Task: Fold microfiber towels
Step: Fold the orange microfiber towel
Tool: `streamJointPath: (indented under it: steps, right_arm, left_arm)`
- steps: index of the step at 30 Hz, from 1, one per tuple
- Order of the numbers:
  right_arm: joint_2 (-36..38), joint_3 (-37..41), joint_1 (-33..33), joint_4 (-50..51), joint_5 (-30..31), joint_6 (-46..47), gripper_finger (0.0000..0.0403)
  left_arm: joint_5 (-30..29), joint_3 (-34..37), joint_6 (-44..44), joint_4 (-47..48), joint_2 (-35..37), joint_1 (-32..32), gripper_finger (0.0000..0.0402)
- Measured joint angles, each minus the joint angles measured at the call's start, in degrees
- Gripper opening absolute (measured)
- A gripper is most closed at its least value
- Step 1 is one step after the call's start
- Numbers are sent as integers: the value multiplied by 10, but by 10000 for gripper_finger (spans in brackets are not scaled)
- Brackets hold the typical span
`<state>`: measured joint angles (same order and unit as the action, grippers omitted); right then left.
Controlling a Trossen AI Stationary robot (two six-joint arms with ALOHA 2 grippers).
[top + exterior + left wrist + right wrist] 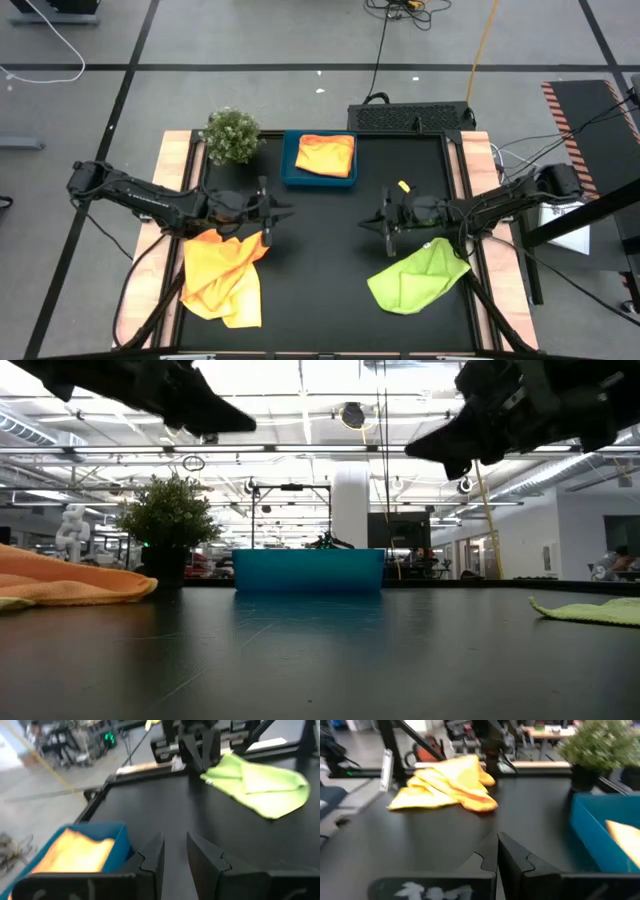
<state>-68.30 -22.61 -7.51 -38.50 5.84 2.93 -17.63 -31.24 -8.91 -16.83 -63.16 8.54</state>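
A crumpled heap of yellow and orange-yellow microfiber towels (225,272) lies on the black table at the near left, also seen in the right wrist view (450,787). A lime green towel (420,275) lies loosely folded at the near right (260,785). An orange-yellow folded towel (327,155) rests in the blue tray (290,172). My left gripper (285,212) hovers level just beyond the heap, pointing at the table's middle, fingers slightly apart (175,855) and empty. My right gripper (365,222) hovers level beyond the green towel, facing the left one, shut (497,847) and empty.
A small green bushy plant (232,135) stands at the far left beside the tray. The black table top lies bare between the two grippers. Wooden strips (175,160) border the table's left and right sides. A black box (410,118) sits behind the far edge.
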Motion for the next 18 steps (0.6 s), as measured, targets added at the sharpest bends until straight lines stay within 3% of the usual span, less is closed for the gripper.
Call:
streamJointPath:
  steps: [12,15,18]
  right_arm:
    - [-113,-14,-188,-115,194,31,0]
    - [-151,-32,-218,-116,230,39,0]
    - [-187,-37,-232,-114,242,69,0]
  left_arm:
    - [36,6,100,18,-8,103,85]
    - [0,22,110,17,-7,146,85]
    - [-74,41,110,22,-7,182,85]
